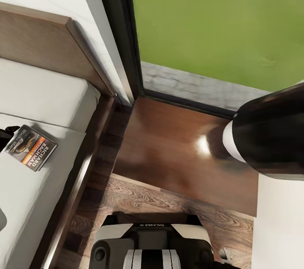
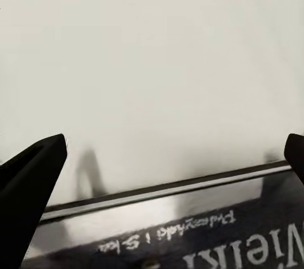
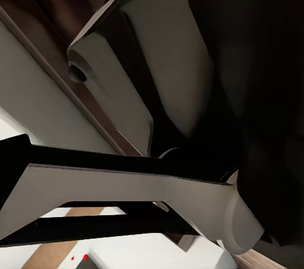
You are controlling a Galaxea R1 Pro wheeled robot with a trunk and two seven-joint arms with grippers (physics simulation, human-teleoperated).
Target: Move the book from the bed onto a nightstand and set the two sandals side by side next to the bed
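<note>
1. Status of book transfer: not complete. The book lies flat on the bed, on the off-white mattress, near the mattress edge that faces the nightstand.

2. My left gripper is at the book. In the left wrist view, my two dark fingertips stand wide apart, one on each side of the frame, so I report the jaws as spread and holding nothing. The cover edge and its lettering lie just below and between them.

3. In the head view, the dark tip of my left gripper touches or nearly touches the far corner of the book; I cannot tell which.

4. My right arm hangs over the nightstand's outer end, well apart from the book. The right wrist view shows parts of my own body and the floor, and a dark fingertip at the left edge. I cannot tell whether the right gripper is open or closed.

5. The nightstand top beside the bed is the drop point I judge nearest; it lies across the bed frame from my left gripper.

6. Remaining work, as I judge it: grasp the book, lift it, carry it over the bed frame, set it on the nightstand.

7. The sandal step is not yet confirmed as started.
</note>
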